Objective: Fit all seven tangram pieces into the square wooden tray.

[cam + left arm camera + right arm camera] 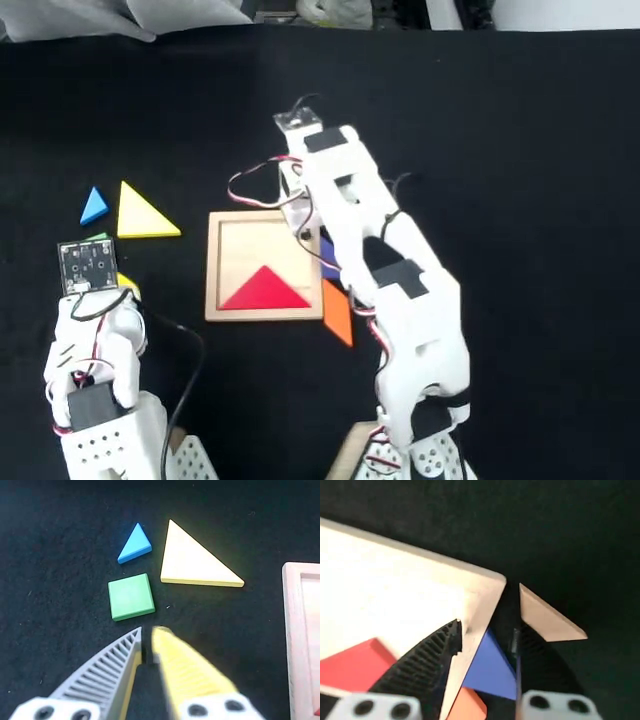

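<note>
At the right edge of the tray, the right gripper is spread over the blue piece and the rim, so closing could pinch the rim and drag the tray

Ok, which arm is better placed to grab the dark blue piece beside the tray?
Right. The right gripper is open, with the dark blue piece between its fingers, beside the tray wall. The left gripper is shut, off by the green square, away from the tray.
</note>
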Available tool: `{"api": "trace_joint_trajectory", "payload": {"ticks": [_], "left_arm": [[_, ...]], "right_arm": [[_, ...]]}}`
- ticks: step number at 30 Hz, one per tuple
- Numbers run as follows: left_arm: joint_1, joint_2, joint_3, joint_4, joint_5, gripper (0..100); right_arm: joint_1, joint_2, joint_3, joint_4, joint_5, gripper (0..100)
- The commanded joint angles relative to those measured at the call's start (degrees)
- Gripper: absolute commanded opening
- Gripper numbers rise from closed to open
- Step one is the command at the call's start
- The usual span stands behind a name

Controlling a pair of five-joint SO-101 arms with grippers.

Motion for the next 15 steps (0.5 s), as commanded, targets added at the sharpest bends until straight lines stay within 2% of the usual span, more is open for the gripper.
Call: {"api": "trace_joint_trajectory", "payload": {"ticks": [1, 3, 9, 15], "left_arm": [[-0.1, -0.4, 1.0, -0.4, 3.2, 17], [-0.1, -0.4, 1.0, -0.4, 4.8, 19], [-0.2, -0.3, 1.0, -0.3, 4.0, 19], [-0.2, -0.3, 1.0, 0.4, 4.0, 19]], "right_arm": [[-1.0, -1.5, -8.6, 6.0, 1.9, 18.0], [-1.0, -1.5, -13.2, 9.9, 2.0, 18.0], [-0.8, -8.1, -22.0, 18.6, 2.0, 18.0], [-0.4, -19.6, -10.4, 16.4, 2.1, 18.0]]}}
